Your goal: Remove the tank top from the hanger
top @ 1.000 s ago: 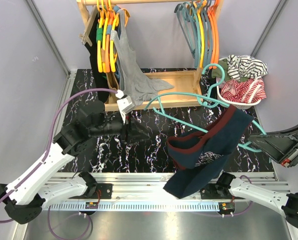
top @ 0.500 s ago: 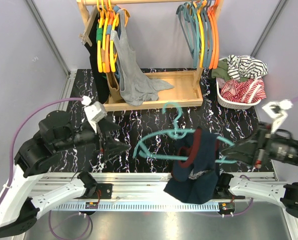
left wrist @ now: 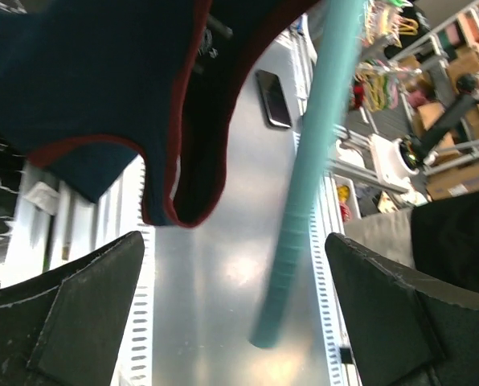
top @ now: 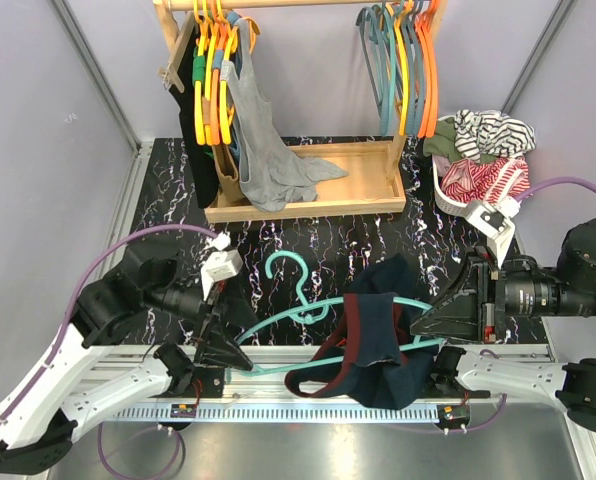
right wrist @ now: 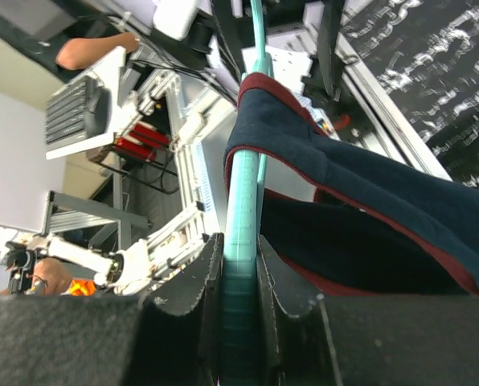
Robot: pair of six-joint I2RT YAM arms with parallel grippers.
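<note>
Nearest the arm bases, the left pincer (left wrist: 233, 245) stands wide open. The free end of the teal plastic hanger (left wrist: 308, 185) pokes into the gap between its jaws, touching neither, so this pincer holds nothing. Just beyond that tip, in the left wrist view, hangs a maroon-edged loop of the navy tank top with maroon trim (top: 373, 345).

To the right, the right pincer (right wrist: 240, 269) is clamped tight on the hanger's opposite end, with the ribbed teal bar squeezed between its two fingers (right wrist: 190, 301). It alone carries the hanger, which is held high over the near part of the black marbled counter (top: 308, 240). The tank top is draped across the hanger's right half, bunched and sagging over the counter's near edge. At least one strap appears looped round the bar, so the garment is not yet free.

The step in hand looks like preparation for the stripping: one arm steadies the hanger while the other comes in to take its free end. The next move probably calls for the left pincer to close on the bare bar end.

Farther back stands the wooden clothes rack (top: 318, 207), hung with a grey garment (top: 263, 140) and spare hangers. A heap of striped clothes (top: 493, 135) lies at the far right.
</note>
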